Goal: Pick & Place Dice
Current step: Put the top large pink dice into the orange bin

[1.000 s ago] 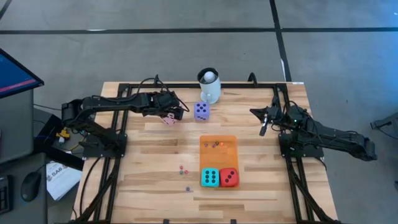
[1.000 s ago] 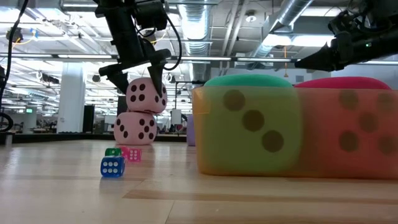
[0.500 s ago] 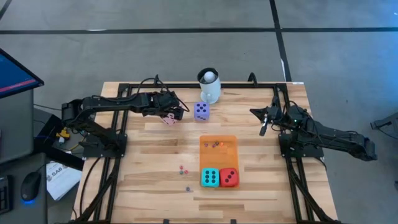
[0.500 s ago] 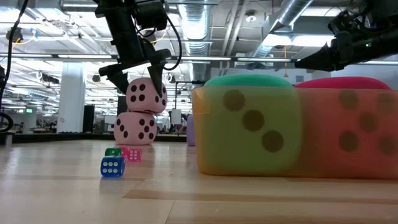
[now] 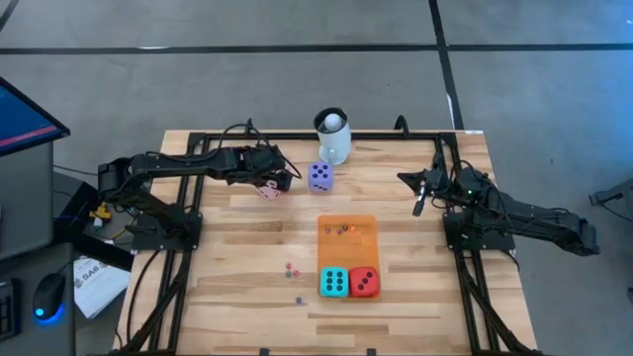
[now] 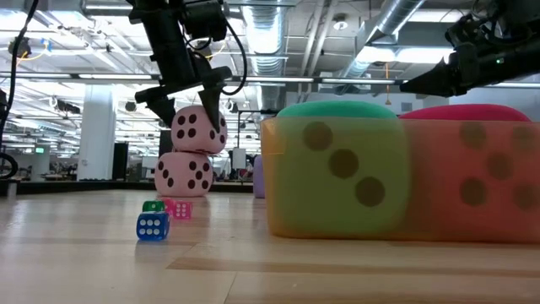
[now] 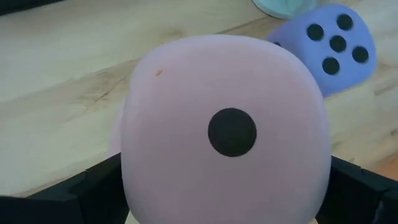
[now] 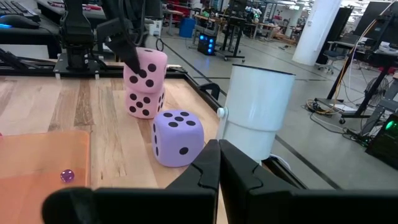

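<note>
Counting the large soft dice gives five: two pink, one purple, one teal and one red. The upper pink die [image 6: 199, 128] is stacked on the lower pink die [image 6: 184, 173], toward ten o'clock from the table's centre in the high view. The purple die [image 5: 320, 176] stands just beside the stack, at its three o'clock, and the white mug [image 5: 333, 136] with a ball is seen at the purple die's one o'clock, against the far table edge. The teal die [image 5: 333, 282] and the red die [image 5: 365, 282] sit touching side by side in the near end of the single orange bin [image 5: 347, 249]. A few tiny dice lie in the bin's far end, and several more tiny dice [image 5: 291, 267] are scattered on the bare wood at the bin's nine o'clock.

The left gripper [image 6: 180, 100] is placed over the upper pink die, its fingers spread wide on either flank of that die; whether pressure is applied cannot be told. The right gripper [image 5: 419, 203] is parked above the table toward three o'clock, fingers pressed together on nothing.

Open wood is left across the near table half and between bin and right arm; the black frame borders the table.

Nothing is seen to have shifted since a second ago.
</note>
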Motion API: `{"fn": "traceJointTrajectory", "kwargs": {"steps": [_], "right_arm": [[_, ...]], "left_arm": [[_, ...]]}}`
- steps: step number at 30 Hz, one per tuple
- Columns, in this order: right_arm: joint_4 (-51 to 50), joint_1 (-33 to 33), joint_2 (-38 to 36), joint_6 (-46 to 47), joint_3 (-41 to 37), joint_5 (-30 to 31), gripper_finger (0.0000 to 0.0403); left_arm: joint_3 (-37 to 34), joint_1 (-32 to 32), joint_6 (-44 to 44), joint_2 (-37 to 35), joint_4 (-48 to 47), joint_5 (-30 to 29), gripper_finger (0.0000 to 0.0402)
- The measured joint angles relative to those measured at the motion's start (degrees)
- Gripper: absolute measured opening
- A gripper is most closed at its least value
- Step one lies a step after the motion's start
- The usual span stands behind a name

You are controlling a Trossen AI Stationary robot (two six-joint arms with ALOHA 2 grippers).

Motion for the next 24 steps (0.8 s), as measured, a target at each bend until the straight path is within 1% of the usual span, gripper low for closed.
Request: {"fn": "traceJointTrajectory", "kwargs": {"steps": [4,9,12,14,18,24], "right_arm": [[0.0,0.0,0.0,0.0,0.0,0.0,0.0000],[0.0,0.0,0.0,0.0,0.0,0.0,0.0000],[0.0,0.0,0.0,0.0,0.0,0.0,0.0000],[0.1,0.0,0.0,0.0,0.0,0.0,0.0000],[0.4,-0.4,0.0,-0.1,0.0,0.0,0.0000],[1.2,-0.7,-0.1,0.0,0.0,0.0,0.0000]], "left_arm": [[0.0,-0.2,4.3,0.0,1.9,0.6,0.0383],[0.0,-0.9,9.2,-0.9,8.1,0.6,0.0382],[0.0,-1.7,12.0,-2.7,10.7,0.7,0.0382],[0.1,-2.4,13.4,-3.9,12.3,2.1,0.0382],[0.1,-5.2,15.9,-5.8,16.1,2.8,0.0382],[0.1,-9.7,19.2,-5.9,24.9,3.0,0.0380]]}}
